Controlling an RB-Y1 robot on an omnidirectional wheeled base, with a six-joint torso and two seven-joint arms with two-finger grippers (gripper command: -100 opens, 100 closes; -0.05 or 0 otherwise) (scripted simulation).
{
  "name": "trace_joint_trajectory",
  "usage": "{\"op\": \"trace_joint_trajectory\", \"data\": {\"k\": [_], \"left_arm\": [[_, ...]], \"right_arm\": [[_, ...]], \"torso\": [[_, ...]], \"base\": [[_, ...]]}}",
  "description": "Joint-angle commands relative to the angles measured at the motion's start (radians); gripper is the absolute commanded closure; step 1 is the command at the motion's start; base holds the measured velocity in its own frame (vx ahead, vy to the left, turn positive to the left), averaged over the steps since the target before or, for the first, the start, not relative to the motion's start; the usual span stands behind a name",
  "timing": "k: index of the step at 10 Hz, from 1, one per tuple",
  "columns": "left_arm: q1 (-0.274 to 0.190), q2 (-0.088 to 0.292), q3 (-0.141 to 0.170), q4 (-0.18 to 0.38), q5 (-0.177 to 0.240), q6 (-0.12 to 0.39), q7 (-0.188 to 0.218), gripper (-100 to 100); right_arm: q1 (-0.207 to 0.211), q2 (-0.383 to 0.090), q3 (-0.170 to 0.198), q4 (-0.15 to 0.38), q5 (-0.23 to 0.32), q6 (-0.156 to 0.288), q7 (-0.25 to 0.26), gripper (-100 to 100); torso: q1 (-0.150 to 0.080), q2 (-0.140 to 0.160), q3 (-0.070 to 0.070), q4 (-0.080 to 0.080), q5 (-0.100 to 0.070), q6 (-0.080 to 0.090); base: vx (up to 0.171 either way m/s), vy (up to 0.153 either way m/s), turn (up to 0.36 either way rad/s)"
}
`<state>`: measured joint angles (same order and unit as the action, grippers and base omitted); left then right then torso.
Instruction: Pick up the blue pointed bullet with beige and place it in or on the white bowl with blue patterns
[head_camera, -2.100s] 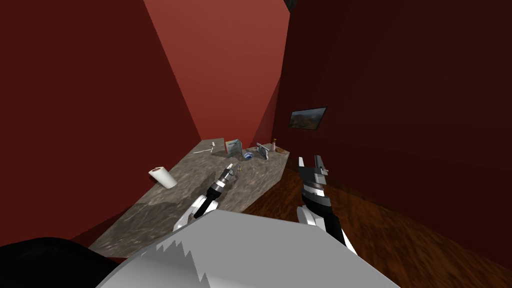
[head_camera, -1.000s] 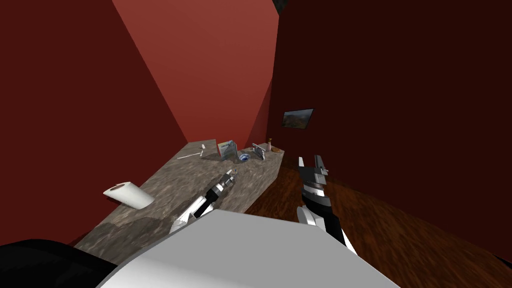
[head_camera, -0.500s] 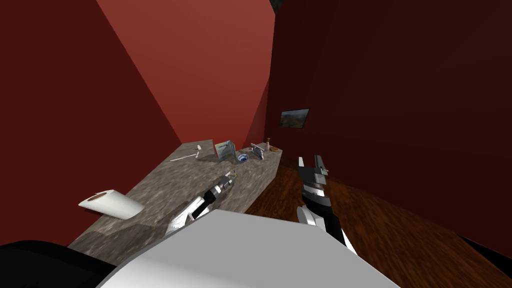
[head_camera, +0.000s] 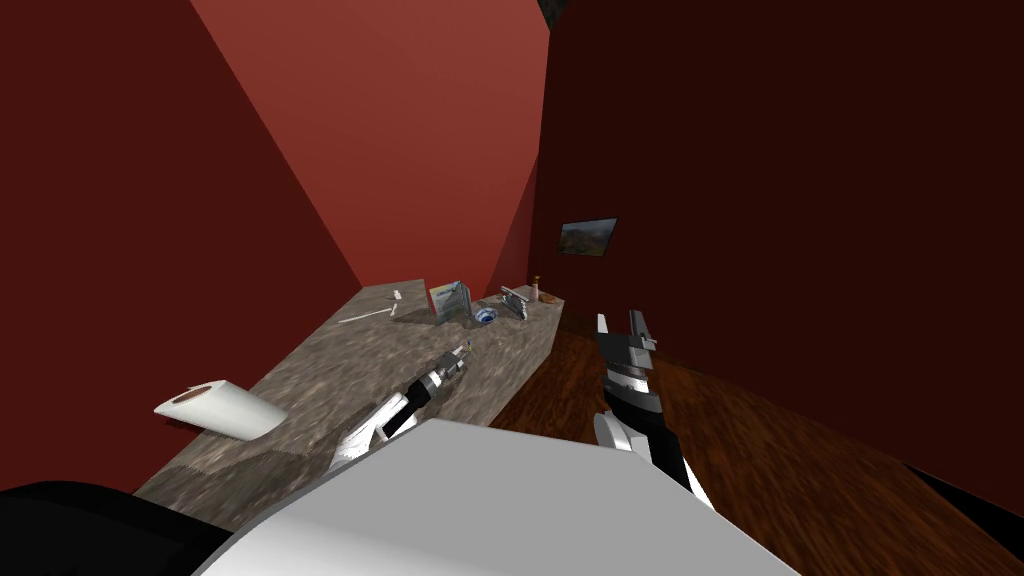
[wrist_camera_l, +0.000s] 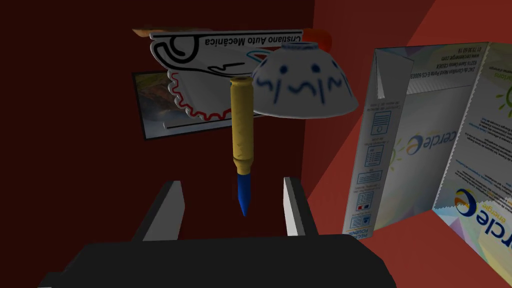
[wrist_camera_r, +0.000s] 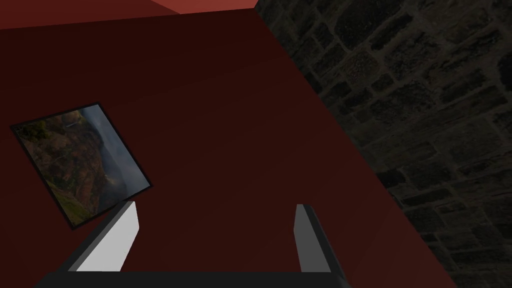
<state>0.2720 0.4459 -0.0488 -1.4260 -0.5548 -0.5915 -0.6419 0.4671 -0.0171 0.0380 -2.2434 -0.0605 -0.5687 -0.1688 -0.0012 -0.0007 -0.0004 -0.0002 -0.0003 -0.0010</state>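
Observation:
The bullet, a beige case with a blue pointed tip, stands on the stone counter. My left gripper is open around its blue tip, and the fingers do not touch it. Just beyond the bullet is the white bowl with blue patterns. In the head view the left gripper reaches over the counter toward the bowl. My right gripper is held up over the floor to the right of the counter, and its wrist view shows the right gripper open and holding nothing.
A printed white box stands beside the bowl, and a white card with a gear drawing is behind it. A paper towel roll lies at the counter's near left. A small bottle is at the far end. Red walls close in left and behind.
My view has swung, so the counter and paper roll slid left in the picture. The left gripper stays at the bullet. Almost nothing differs over the last half second.

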Motion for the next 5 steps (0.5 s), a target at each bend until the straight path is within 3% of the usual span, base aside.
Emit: {"op": "trace_joint_trajectory", "data": {"k": [1, 4, 5], "left_arm": [[0.000, 0.000, 0.000, 0.000, 0.000, 0.000, 0.000, 100], [0.000, 0.000, 0.000, 0.000, 0.000, 0.000, 0.000, 100], [0.000, 0.000, 0.000, 0.000, 0.000, 0.000, 0.000, 0]], "right_arm": [[0.000, 0.000, 0.000, 0.000, 0.000, 0.000, 0.000, 0], [0.000, 0.000, 0.000, 0.000, 0.000, 0.000, 0.000, 0], [0.000, 0.000, 0.000, 0.000, 0.000, 0.000, 0.000, 0]], "torso": [[0.000, 0.000, 0.000, 0.000, 0.000, 0.000], [0.000, 0.000, 0.000, 0.000, 0.000, 0.000], [0.000, 0.000, 0.000, 0.000, 0.000, 0.000]], "base": [[0.000, 0.000, 0.000], [0.000, 0.000, 0.000], [0.000, 0.000, 0.000]]}}
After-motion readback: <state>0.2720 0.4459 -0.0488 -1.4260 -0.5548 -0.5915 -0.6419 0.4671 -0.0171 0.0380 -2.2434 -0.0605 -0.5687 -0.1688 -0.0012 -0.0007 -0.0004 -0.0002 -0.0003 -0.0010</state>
